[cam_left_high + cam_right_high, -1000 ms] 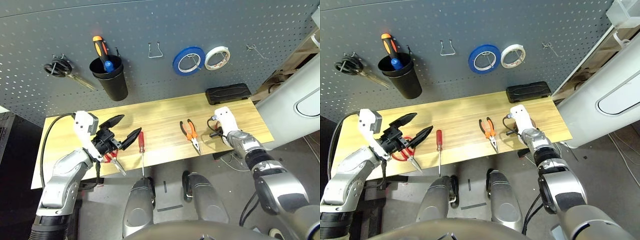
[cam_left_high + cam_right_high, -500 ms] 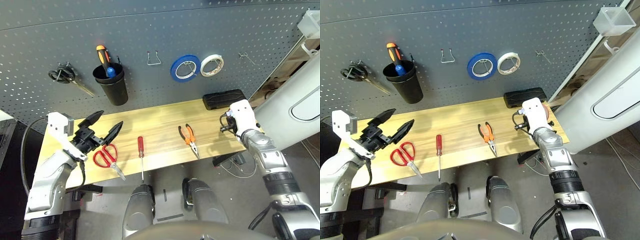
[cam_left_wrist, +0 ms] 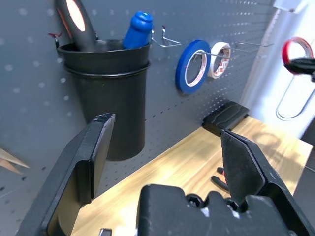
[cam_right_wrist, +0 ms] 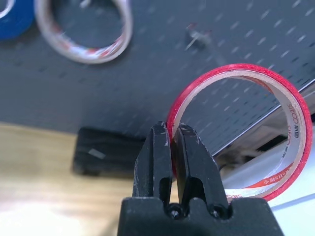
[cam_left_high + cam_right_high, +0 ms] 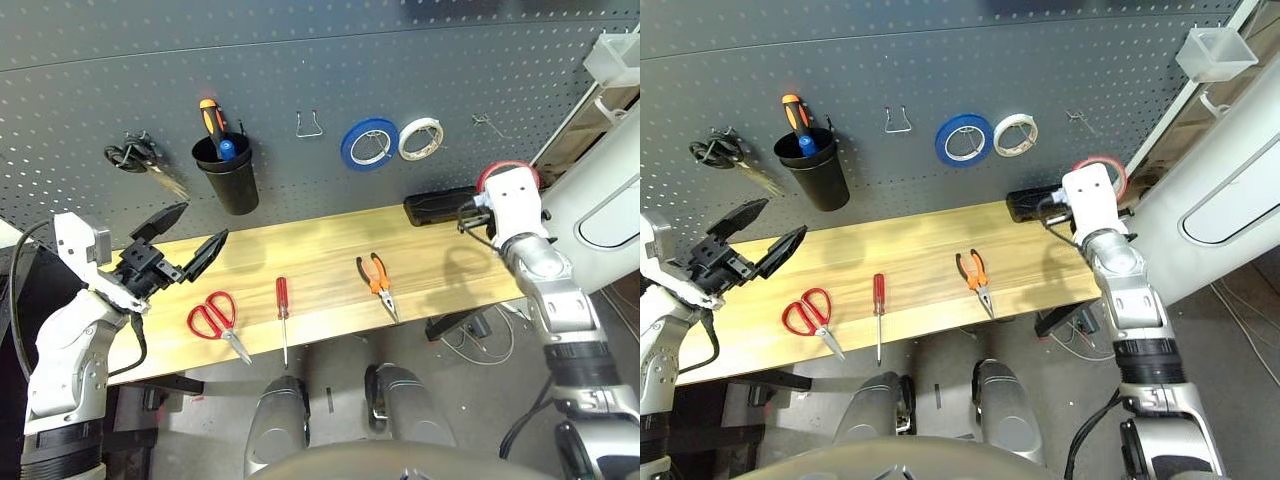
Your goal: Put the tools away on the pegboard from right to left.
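Over the last second the right arm has risen from the bench surface, and its right gripper now carries the red tape ring up beside the right end of the pegboard; its two black fingers are pressed nearly together, pinching the ring's thin wall, with the loop standing free above them. In the same interval the left arm has drawn back from the red-handled scissors, leaving them flat on the bench; the left gripper hangs with its fingers spread wide and nothing between them. In my judgement the first item of the right-to-left order is lifted and being brought toward the bare wire hook near the board's right end, with hanging not yet done; three tools remain on the bench: the scissors, the red-handled screwdriver and the orange-and-black pliers. Materials: the ring is a narrow hoop, glossy red outside, pale with printed lettering inside, thin enough that it may flex under the pinch. The pegboard is a matt dark grey panel with a regular grid of small holes. The bench is pale wood with lengthwise grain. Already hung are a blue tape roll, a white tape roll, a smooth black cup holding an orange-handled screwdriver, and black-handled scissors. A black case lies at the bench's far edge.
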